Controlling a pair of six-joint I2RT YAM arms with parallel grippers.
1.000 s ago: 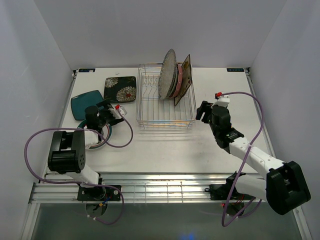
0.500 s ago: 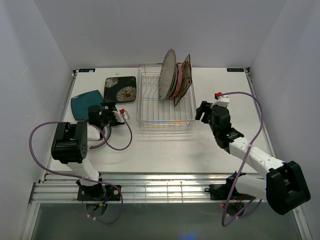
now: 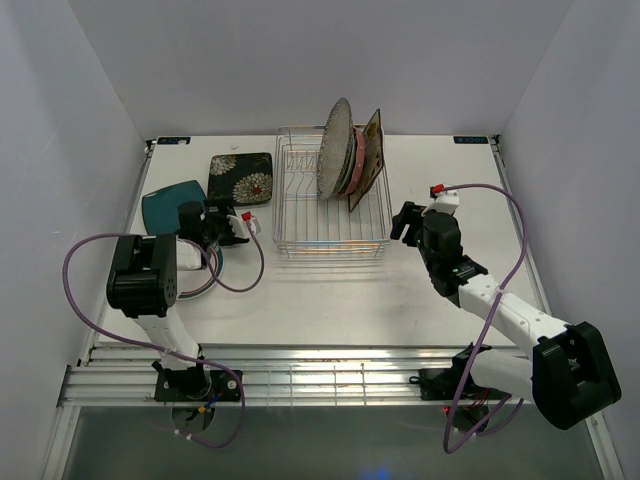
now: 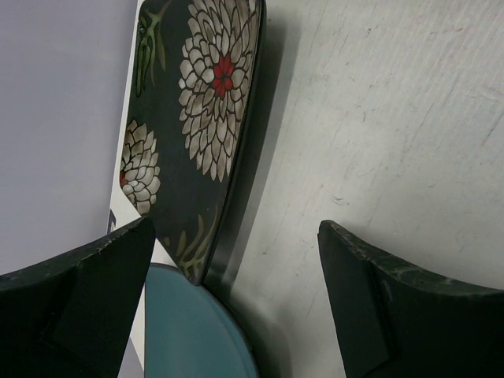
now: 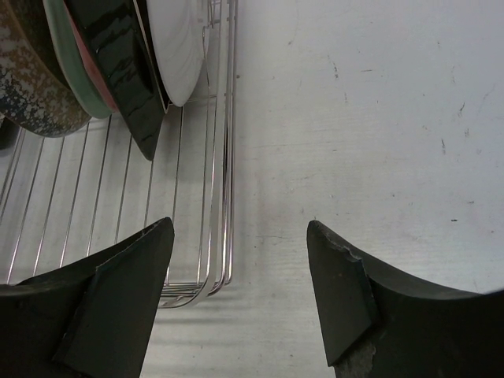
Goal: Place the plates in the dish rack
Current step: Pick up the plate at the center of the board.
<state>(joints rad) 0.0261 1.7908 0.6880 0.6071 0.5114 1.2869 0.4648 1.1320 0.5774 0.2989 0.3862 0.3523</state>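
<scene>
- Fingers (image 4: 79, 299) of the left gripper (image 4: 236, 228): how do they stand?
- Spread wide, holding nothing. I see the black floral plate (image 4: 205, 102) lying flat on the table (image 4: 394, 118), ahead of the tips and towards the left one. The teal plate (image 4: 189, 339) lies low between them, meeting the black plate's near corner. I cannot tell whether they touch or overlap.
- And the right gripper (image 5: 240, 228)?
- Agape too, and empty. The dish rack (image 5: 224, 157) has its side rim running ahead of the left fingertip. The grey speckled plate (image 5: 31, 87) and others stand on edge further ahead, on that same side.
- How would you take the black one well?
- My judgement: bring the tips low and bite its long raised edge, away from the corner by the teal plate. Then I would lift it clear, turn it upright and seat it between free tines, apart from the standing plates.
</scene>
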